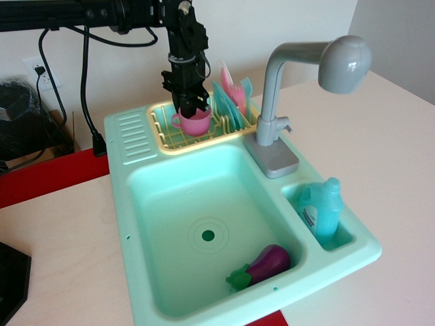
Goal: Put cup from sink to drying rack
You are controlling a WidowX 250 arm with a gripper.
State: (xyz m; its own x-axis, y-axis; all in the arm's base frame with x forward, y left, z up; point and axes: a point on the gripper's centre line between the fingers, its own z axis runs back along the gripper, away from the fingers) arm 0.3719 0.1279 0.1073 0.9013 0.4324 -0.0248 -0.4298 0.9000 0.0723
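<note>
The pink cup (193,123) is held low in the pale-yellow drying rack (163,133) at the back of the mint-green sink (204,224), handle to the left. My black gripper (189,107) reaches straight down into the cup's rim and is shut on it. The cup looks level with the rack's bars; I cannot tell if it rests on them.
Pink and teal plates (228,95) stand in the rack's right half, right next to the cup. The grey faucet (299,75) rises at the right. A purple eggplant (264,265) lies in the basin's front. A blue bottle (319,210) stands in the side compartment.
</note>
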